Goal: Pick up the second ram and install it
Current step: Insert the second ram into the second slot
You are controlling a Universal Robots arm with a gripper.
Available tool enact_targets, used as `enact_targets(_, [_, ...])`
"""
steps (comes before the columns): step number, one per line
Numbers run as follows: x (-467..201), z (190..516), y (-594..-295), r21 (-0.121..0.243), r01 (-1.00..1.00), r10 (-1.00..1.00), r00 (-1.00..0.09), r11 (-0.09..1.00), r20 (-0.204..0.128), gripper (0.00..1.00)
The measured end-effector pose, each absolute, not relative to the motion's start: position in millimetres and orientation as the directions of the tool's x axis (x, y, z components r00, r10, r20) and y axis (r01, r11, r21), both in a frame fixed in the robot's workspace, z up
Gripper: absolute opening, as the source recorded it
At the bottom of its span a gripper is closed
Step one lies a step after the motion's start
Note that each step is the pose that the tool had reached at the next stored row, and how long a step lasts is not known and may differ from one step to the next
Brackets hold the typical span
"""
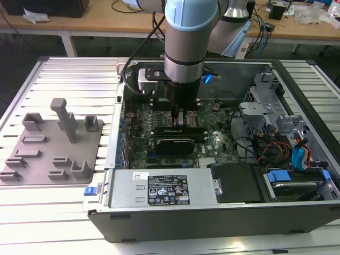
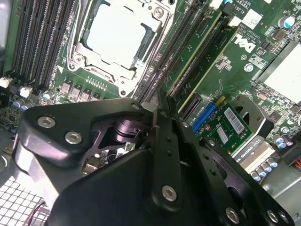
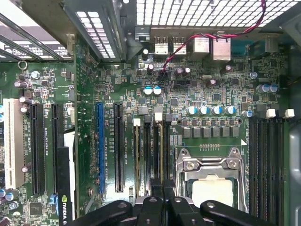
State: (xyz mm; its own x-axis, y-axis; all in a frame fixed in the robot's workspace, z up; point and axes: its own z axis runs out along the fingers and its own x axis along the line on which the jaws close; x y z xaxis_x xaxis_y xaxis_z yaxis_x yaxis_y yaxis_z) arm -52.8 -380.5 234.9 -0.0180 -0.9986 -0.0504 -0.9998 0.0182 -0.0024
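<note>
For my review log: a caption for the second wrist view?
The hand above the memory slots beside the silver processor.

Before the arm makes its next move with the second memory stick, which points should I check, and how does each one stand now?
1. The gripper is over the memory slots beside the processor: ok.
2. The memory stick under the gripper runs in line with its slot, next to another stick: ok.
3. The memory stick is pushed fully down and the end latches are closed: cannot tell.
4. The gripper holds the memory stick: cannot tell.
5. The red cable lies away from the memory slots: ok.
</note>
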Motion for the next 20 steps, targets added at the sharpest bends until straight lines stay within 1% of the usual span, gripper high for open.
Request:
enact_targets(7, [-52.9, 238.7, -380.5, -0.003, -1.000, -0.999, -0.018, 0.018, -0.051, 0.09])
enact_targets(10, [-53.2, 238.2, -380.6, -0.011, -1.000, -0.999, -0.011, 0.012, -0.051, 0.09])
enact_targets(20, [-54.9, 237.4, -381.4, -0.015, -1.000, -0.999, -0.008, 0.009, -0.051, 0.09])
